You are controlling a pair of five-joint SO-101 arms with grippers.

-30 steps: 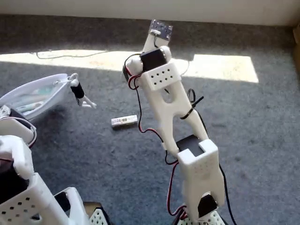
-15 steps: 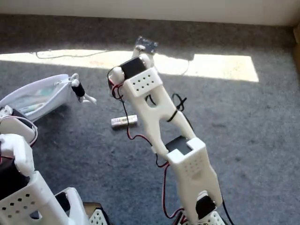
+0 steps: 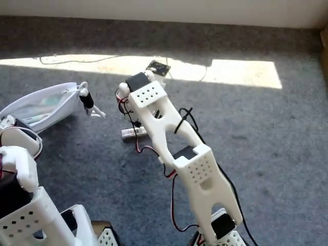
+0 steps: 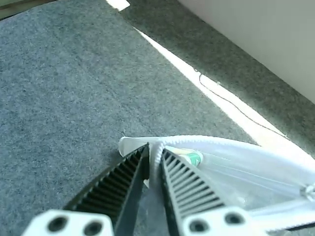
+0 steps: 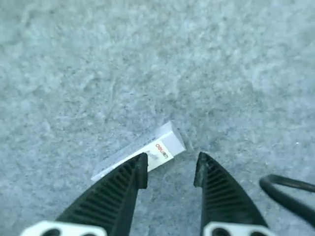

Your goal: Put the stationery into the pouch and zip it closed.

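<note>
A clear pouch (image 3: 38, 105) lies at the left of the grey carpet with stationery inside and a dark zipper charm (image 3: 86, 98) at its right end. My left gripper (image 4: 154, 160) is shut on the pouch's (image 4: 231, 157) rim at one end. A small white eraser (image 3: 132, 132) lies on the carpet in the middle. My right gripper (image 5: 170, 169) hangs open just above the eraser (image 5: 140, 151), one finger overlapping its edge. In the high view the right arm (image 3: 169, 138) leans over the eraser.
A sunlit strip (image 3: 225, 72) crosses the carpet at the back, with a thin cable (image 3: 61, 60) lying on it. A pale wall (image 3: 164, 10) runs behind. Open carpet lies to the right of the arm.
The right arm has swung left and lowered, bringing its gripper down over the eraser. The pouch and left arm have stayed put.
</note>
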